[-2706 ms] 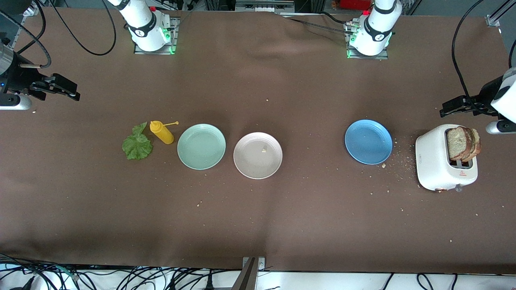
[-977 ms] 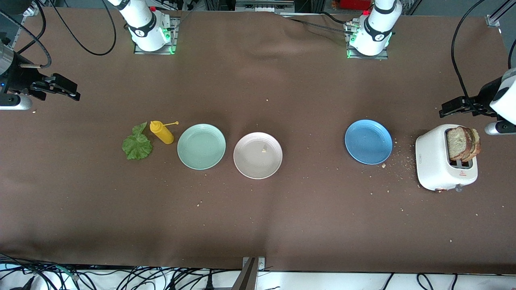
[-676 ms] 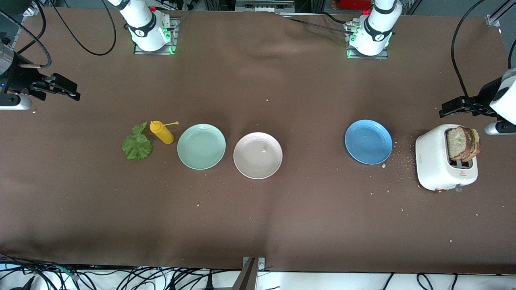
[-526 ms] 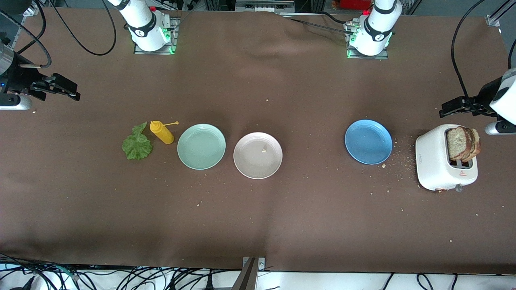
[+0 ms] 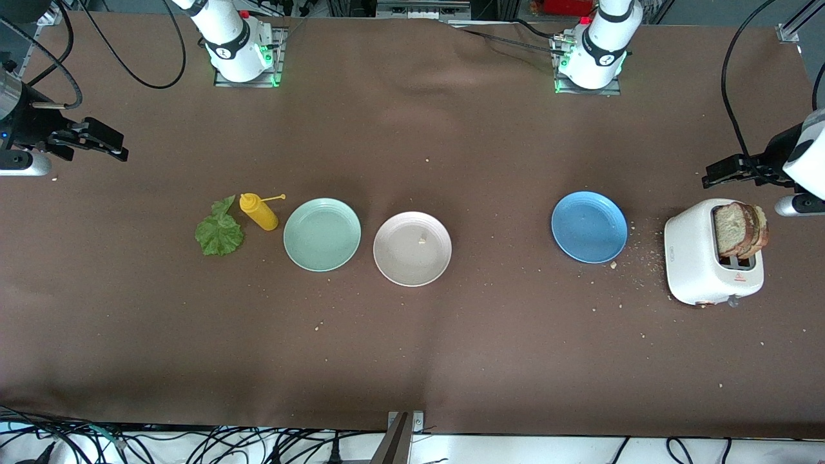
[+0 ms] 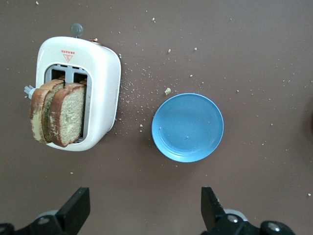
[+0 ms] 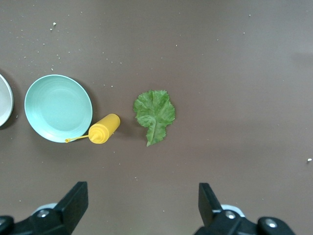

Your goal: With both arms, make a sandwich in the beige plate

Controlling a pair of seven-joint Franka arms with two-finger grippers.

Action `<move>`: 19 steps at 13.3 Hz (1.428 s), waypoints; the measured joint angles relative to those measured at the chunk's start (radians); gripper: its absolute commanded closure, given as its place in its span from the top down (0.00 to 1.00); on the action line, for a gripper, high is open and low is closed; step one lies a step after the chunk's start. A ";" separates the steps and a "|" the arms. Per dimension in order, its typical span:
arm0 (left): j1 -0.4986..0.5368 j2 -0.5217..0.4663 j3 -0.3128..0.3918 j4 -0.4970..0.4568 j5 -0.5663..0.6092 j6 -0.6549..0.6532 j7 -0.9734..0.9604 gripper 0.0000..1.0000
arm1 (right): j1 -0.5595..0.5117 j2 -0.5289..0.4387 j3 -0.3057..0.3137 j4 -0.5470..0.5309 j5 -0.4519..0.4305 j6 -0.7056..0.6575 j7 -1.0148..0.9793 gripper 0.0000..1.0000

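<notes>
The beige plate (image 5: 412, 249) sits empty at mid-table, its edge showing in the right wrist view (image 7: 4, 100). Two brown bread slices (image 5: 741, 229) stand in the white toaster (image 5: 702, 270) at the left arm's end; they also show in the left wrist view (image 6: 57, 116). The green lettuce leaf (image 5: 220, 231) lies toward the right arm's end, also in the right wrist view (image 7: 154, 113). My left gripper (image 5: 725, 172) is open and empty, up in the air by the toaster (image 6: 90, 78). My right gripper (image 5: 97, 140) is open and empty, up over the table's right-arm end.
A mint-green plate (image 5: 321, 234) and a yellow squeeze bottle (image 5: 259, 211) lie between the lettuce and the beige plate. A blue plate (image 5: 589, 226) lies between the beige plate and the toaster. Crumbs are scattered around the toaster.
</notes>
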 measured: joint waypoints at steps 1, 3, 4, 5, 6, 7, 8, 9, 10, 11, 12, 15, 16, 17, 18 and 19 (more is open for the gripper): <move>0.000 0.000 0.000 0.000 0.000 0.000 0.000 1.00 | 0.000 0.000 0.000 0.000 0.000 0.000 0.000 1.00; 0.000 0.000 0.000 0.000 0.000 0.000 0.000 1.00 | 0.000 0.000 0.000 0.000 0.000 0.000 0.000 1.00; 0.000 0.000 0.000 0.000 0.000 0.000 0.000 1.00 | 0.000 0.000 0.000 0.000 0.000 0.000 0.000 1.00; 0.000 0.000 0.000 0.000 0.000 0.000 0.000 1.00 | 0.000 0.000 0.000 0.000 0.000 0.000 0.000 1.00; 0.000 0.000 0.000 0.000 0.000 0.000 0.000 1.00 | 0.000 0.000 0.000 0.000 0.000 0.000 0.000 1.00; 0.000 0.000 0.000 0.000 0.000 0.000 0.000 1.00 | 0.000 0.000 0.000 0.000 0.000 0.000 0.000 1.00; 0.000 0.000 0.000 0.000 0.000 0.000 0.000 1.00 | 0.000 0.000 0.000 0.000 0.000 0.000 0.000 1.00; 0.000 0.000 0.000 0.000 0.000 0.000 0.000 1.00 | 0.000 0.000 0.000 0.000 0.000 0.000 0.000 1.00; 0.000 0.000 0.000 0.000 0.000 0.000 0.000 1.00 | 0.000 0.000 0.000 0.000 0.000 0.000 0.000 1.00; 0.000 0.000 0.000 0.000 0.000 0.000 0.000 1.00 | 0.000 0.000 0.000 0.000 0.000 0.000 0.000 1.00; 0.000 0.000 0.000 0.000 0.000 0.000 0.000 1.00 | 0.000 0.000 0.000 0.000 0.000 0.000 0.000 1.00; 0.001 0.000 0.000 0.000 0.000 -0.001 0.000 1.00 | 0.000 0.000 0.000 0.000 0.000 0.000 0.000 1.00; 0.004 0.000 0.000 0.000 0.000 -0.002 0.000 1.00 | 0.000 0.000 0.000 0.000 0.000 0.000 0.000 1.00; 0.010 0.000 0.001 0.000 0.000 -0.002 0.000 1.00 | 0.000 0.000 0.000 0.000 0.000 0.000 0.000 1.00; 0.017 0.001 0.001 0.000 0.000 -0.002 0.000 1.00 | 0.000 0.000 0.000 0.000 0.000 0.000 0.000 1.00; 0.024 0.003 0.002 0.000 0.000 -0.003 0.000 1.00 | 0.000 0.000 0.000 0.000 0.000 0.000 0.000 1.00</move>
